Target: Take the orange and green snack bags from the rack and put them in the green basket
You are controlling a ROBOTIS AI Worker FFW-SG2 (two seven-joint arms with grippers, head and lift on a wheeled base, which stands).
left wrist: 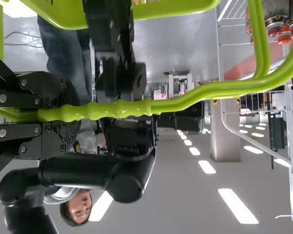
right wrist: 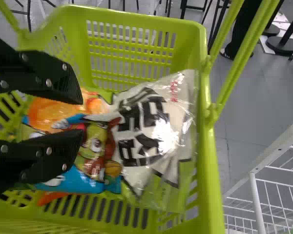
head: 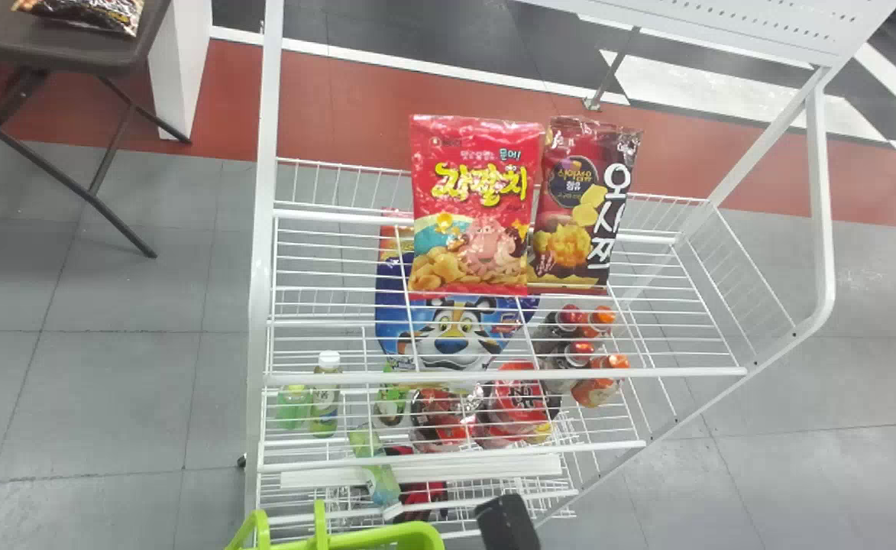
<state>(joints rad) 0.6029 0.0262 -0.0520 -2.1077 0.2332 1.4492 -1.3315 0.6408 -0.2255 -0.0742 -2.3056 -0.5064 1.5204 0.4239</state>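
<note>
The handle point(left wrist: 180, 105) of the green basket point(right wrist: 206, 105) is being pinched by the left gripper point(left wrist: 68, 115), whose fingers point(left wrist: 51, 135) are being kept apart only by the thickness of the green bar. Below these fingers the basket is being carried; in the head view it is being cut off by the bottom edge.

To the right, the fingers of the right gripper point(head: 509, 523) are being opened, still only partly apart, over the basket, with nothing being gripped between them. In the right wrist view their rear ends are being cut off, and whether any packet is being touched by the fingertips cannot be told. The orange snack bag point(right wrist: 51, 111) is being seen inside the basket, partly in the gap between these fingers and partly hidden behind them. Just beyond their tips, beside the orange one, the white-and-green snack bag point(right wrist: 154, 146) is being held in the same basket; part of its print is being obscured by glare and folds.

Well ahead of the right fingers, a red bag point(head: 474, 202) and a dark bag point(head: 581, 202) are being supported side by side by the rack point(head: 509, 376). Lower goods are being partly hidden by its wires.
</note>
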